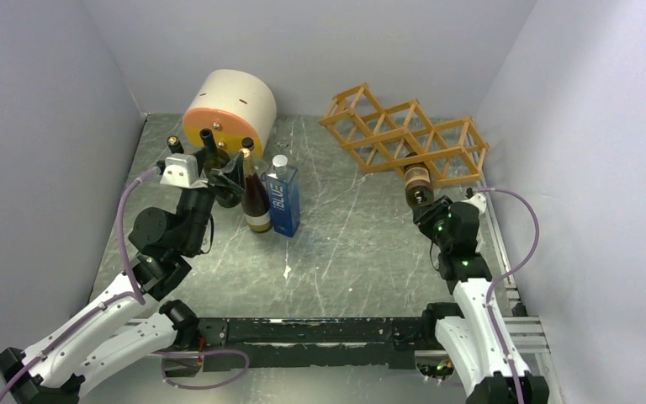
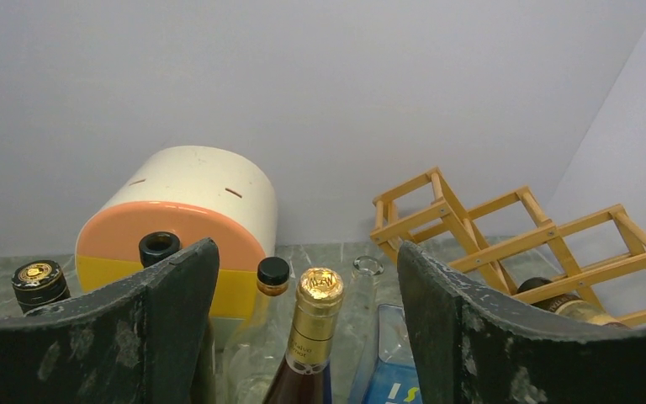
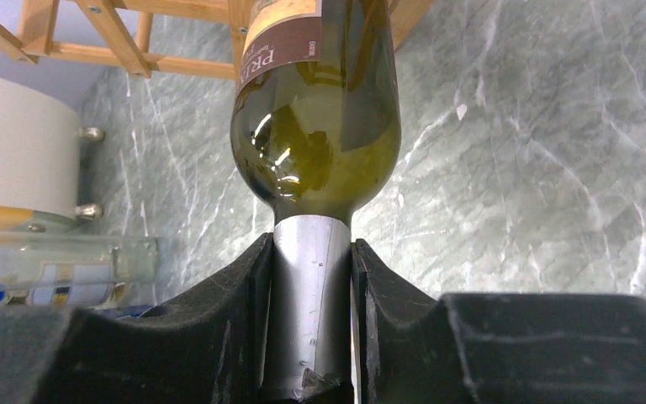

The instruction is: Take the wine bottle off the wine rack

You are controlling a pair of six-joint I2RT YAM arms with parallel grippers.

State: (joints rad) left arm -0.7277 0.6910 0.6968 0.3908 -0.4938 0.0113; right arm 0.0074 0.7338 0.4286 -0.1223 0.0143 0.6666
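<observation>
Partly closed on the wine bottle's (image 3: 315,143) foil neck with the right pincer (image 3: 311,278), glass body stretching ahead into the wine rack (image 3: 113,38).

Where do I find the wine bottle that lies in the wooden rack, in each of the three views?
Top external: wine bottle right of centre, at the rack's near edge.
Left wrist: lower right, inside the rack.
Right wrist: top centre, neck in the partly closed right gripper.
Shared landmark: wine rack.
</observation>
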